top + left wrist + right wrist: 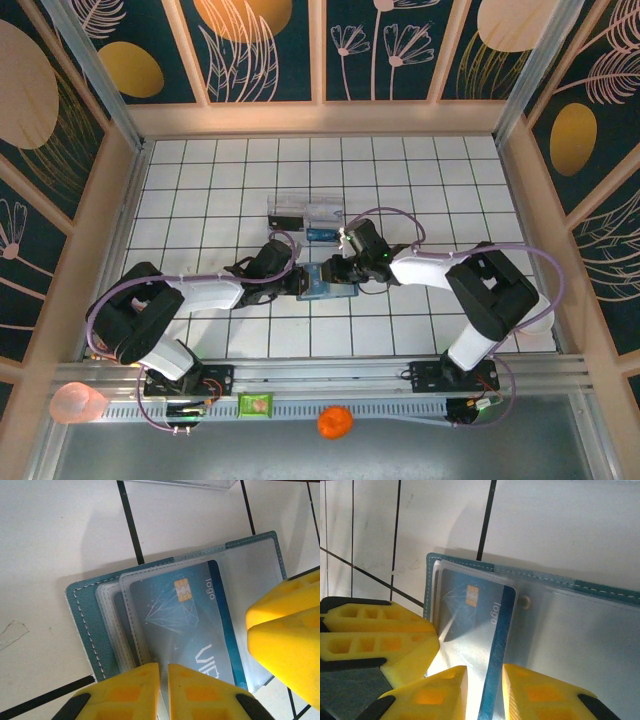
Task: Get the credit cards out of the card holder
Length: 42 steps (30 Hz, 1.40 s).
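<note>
The left pincer [164,675] has its fingers drawn almost together on the near edge of the card holder [86,622], at its clear sleeves. The right pincer [484,682] stands with its fingers apart, astride the dark blue stripe of a credit card [470,625] lying in the top sleeve. The holder lies open and flat on the white tiled worktop [50,540], between the two arms.
</note>
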### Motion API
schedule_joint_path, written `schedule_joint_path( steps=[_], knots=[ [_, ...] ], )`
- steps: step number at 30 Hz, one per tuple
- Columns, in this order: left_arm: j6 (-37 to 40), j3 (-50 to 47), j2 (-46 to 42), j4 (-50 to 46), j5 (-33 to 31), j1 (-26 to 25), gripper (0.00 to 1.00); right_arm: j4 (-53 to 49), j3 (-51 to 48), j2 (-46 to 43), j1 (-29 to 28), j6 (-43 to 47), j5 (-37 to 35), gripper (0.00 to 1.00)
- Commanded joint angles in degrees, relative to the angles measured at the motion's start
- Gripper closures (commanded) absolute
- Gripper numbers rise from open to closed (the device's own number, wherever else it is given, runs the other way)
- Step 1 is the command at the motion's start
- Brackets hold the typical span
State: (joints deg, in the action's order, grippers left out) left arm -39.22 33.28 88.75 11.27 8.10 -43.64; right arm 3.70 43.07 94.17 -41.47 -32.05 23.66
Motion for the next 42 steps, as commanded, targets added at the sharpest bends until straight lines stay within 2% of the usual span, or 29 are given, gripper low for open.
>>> schedule_joint_path(
  steps=[1, 7, 11, 17, 20, 32, 38, 42],
  knots=[
    [0.0, -1.1, 1.7, -2.9, -1.3, -0.2, 0.87, 0.6, -0.9, 1.6, 0.4, -0.5, 1.7, 0.74],
    [0.3, -0.9, 1.9, -3.0, -1.4, -0.1, 0.87, 1.4, -0.7, 3.3, 0.3, -0.6, 2.6, 0.75],
    [0.3, -0.9, 2.3, -2.8, -1.2, -0.1, 0.88, 3.0, -1.1, 3.7, 0.3, -1.2, 4.2, 0.78],
    [0.2, -0.8, 2.5, -2.8, -1.2, -0.1, 0.89, 3.7, -1.8, 3.3, 0.3, -2.0, 3.3, 0.95],
    [0.4, -0.8, 2.6, -2.8, -1.2, 0.0, 0.90, 3.6, -2.7, 2.2, 0.3, -2.6, 1.8, 1.00],
    [0.5, -1.4, 2.8, -2.2, -0.5, 0.7, 0.93, -1.3, -7.0, -5.6, 2.7, -4.5, -4.5, 1.00],
    [0.6, -1.2, 2.1, -2.2, -0.1, 1.2, 0.93, -1.1, -8.5, -5.2, 2.7, -4.5, -3.9, 1.00],
    [1.1, -1.5, -1.3, -1.6, 1.1, 1.2, 0.80, 2.4, -8.0, -4.7, 0.3, -4.8, -2.0, 1.00]
  ],
)
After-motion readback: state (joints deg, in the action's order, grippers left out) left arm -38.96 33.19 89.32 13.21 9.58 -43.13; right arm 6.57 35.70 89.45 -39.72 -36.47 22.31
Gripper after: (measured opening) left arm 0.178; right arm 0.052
